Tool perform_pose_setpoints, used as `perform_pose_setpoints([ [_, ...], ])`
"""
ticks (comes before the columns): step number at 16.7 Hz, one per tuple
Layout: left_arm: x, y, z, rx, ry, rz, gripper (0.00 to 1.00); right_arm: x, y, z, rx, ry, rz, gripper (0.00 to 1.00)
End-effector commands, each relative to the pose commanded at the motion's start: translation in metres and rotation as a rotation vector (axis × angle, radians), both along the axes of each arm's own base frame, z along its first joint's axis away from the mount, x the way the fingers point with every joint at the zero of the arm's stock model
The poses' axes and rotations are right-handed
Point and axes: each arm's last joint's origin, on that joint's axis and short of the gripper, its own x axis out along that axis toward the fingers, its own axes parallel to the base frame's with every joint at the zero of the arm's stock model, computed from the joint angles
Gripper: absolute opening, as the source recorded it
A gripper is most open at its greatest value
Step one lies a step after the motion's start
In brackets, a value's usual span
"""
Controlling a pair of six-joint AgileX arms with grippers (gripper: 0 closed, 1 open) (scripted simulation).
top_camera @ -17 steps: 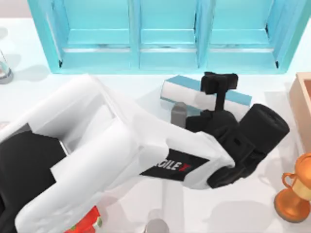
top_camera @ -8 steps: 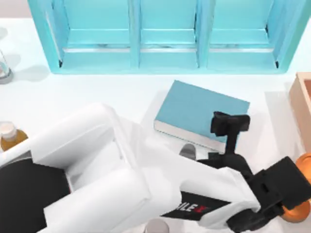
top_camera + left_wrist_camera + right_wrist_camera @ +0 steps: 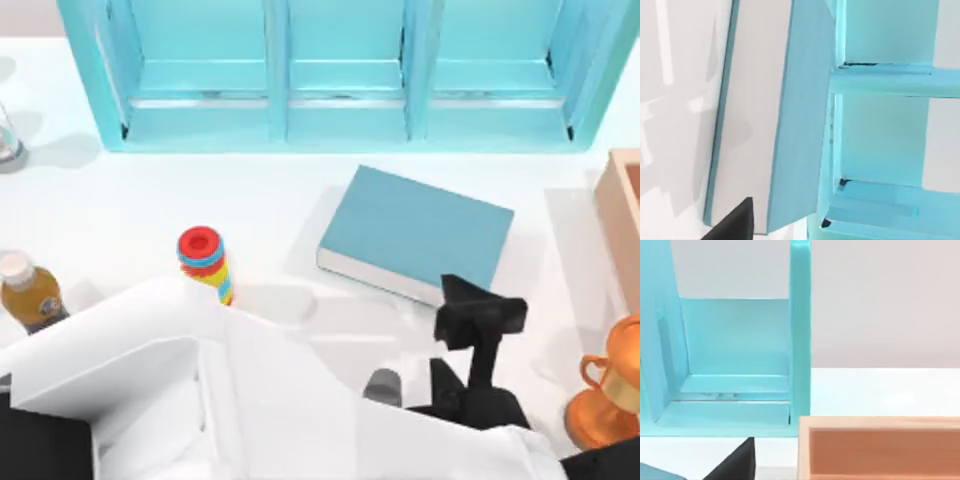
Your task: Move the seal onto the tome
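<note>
At the near edge of the table (image 3: 120, 200), the left arm (image 3: 250, 400) reached across from the left, its black wrist assembly standing just short of the book's near side. The left gripper (image 3: 732, 225) faced the white page edges of the book (image 3: 420, 230) at close range, apart from it; whether it was wide, narrow or holding anything could not be told. In my judgement this placement suited either an approach to the book or a position just clear of it, and the evidence did not settle which. The seal's whereabouts could not be established. The book's cover was bare, so the task was judged incomplete. A small brown bottle (image 3: 28, 295) stood to the near left, with a stack of coloured rings (image 3: 205, 260) well to the right of it. An orange trophy (image 3: 605, 395) stood at the near right, well apart from the book. The book lay flat and slightly turned at mid-table, offering a broad, level landing surface. The right gripper (image 3: 735, 462) was parked at the right, looking over a wooden box (image 3: 622, 220); its state could not be told either. The teal shelf unit (image 3: 340, 70) closed off the far side.
</note>
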Motion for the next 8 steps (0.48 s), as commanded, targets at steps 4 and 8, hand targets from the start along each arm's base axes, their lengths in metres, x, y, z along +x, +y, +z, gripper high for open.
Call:
perform_pose_setpoints([
  [4,-0.0028,0.0019,-0.0002,0.005,-0.008,0.002,1.0,0.0,0.0,0.0,0.0,0.0,0.0,1.0],
  [8,-0.0002,0.0017,-0.0003,0.006,-0.005,0.007,1.0,0.0,0.0,0.0,0.0,0.0,0.0,1.0],
])
